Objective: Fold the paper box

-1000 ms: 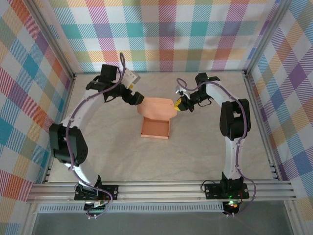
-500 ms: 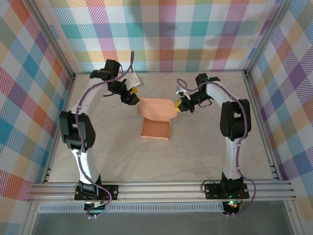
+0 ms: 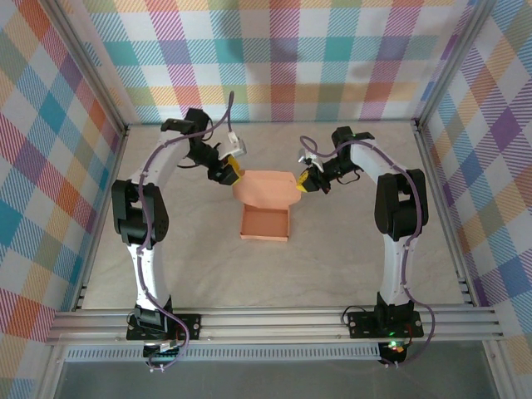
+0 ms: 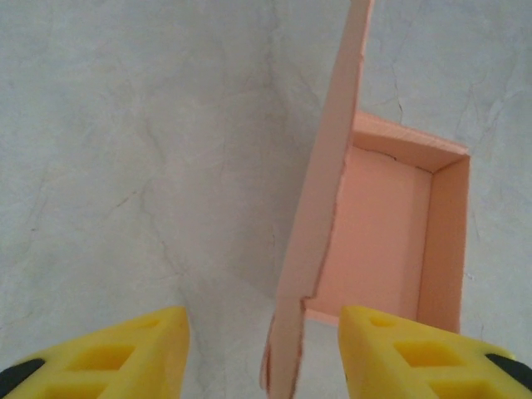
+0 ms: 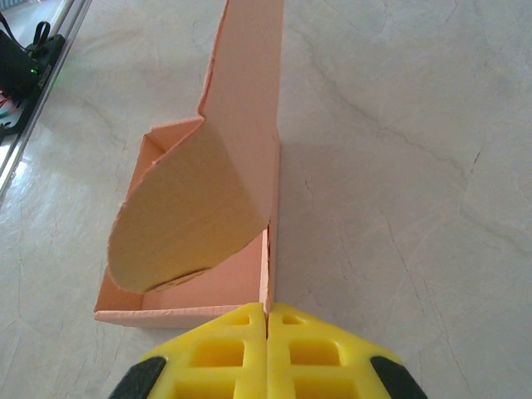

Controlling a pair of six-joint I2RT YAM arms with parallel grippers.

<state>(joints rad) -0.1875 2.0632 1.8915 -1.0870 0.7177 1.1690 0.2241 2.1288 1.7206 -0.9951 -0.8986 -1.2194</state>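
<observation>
Table, pale and marbled, takes up the middle of the top view. The paper box sits at its centre, between the two arms. The box's tray lies flat with its low walls up. The lid stands raised from the tray's far side, toward the upper middle of the frame.

The card looks thin and light. It is stiff enough to stand on its own yet soft enough to bow, as the curled flap at left centre of the right wrist view shows. I judge it would crease or tear under a hard pinch, and the tray would likely slide on the smooth top unless steadied. The lid's side edges look like the best holds, gripped flat and lightly.

The right gripper, at the bottom of its own view, has its jaws pressed together on the lid's near edge. The left gripper has its fingers apart at the bottom corners of its view. The lid's other edge stands between them and seems to touch neither.
</observation>
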